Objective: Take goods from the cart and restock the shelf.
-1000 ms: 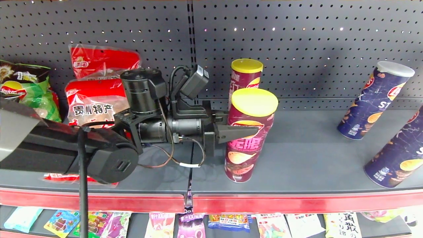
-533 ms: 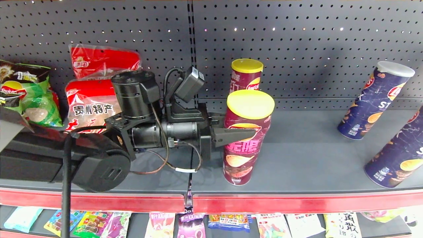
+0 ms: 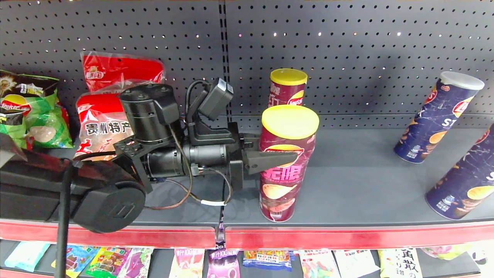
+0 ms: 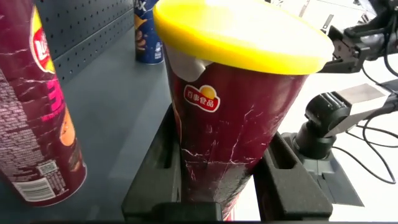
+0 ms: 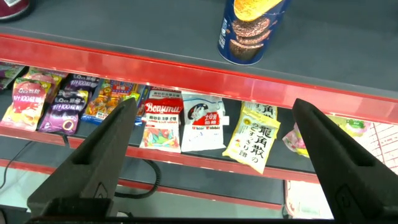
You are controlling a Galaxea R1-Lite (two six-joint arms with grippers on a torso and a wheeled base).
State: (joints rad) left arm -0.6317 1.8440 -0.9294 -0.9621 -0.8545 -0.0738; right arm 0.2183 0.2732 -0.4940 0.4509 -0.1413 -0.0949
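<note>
A maroon chip can [image 3: 287, 166] with a yellow lid stands upright near the front edge of the grey shelf [image 3: 366, 185]. My left gripper [image 3: 276, 157] comes in from the left and is shut on the can's middle. In the left wrist view the black fingers [image 4: 155, 174] press both sides of this can [image 4: 236, 118]. A second maroon can [image 3: 287, 88] stands behind it by the pegboard. My right gripper [image 5: 217, 155] hangs open and holds nothing, in front of the red shelf edge [image 5: 186, 59], below a blue can [image 5: 249, 25].
Two blue cans [image 3: 438, 116] [image 3: 463, 181] lean at the shelf's right end. Red bags [image 3: 108, 116] and a green chip bag [image 3: 34, 112] fill the left. Bare shelf lies between the maroon and blue cans. Snack packets [image 3: 224, 262] line the lower shelf.
My left arm has drawn back to the left and toward the shelf's front edge, taking the held maroon can with it. The other goods have stayed put.
</note>
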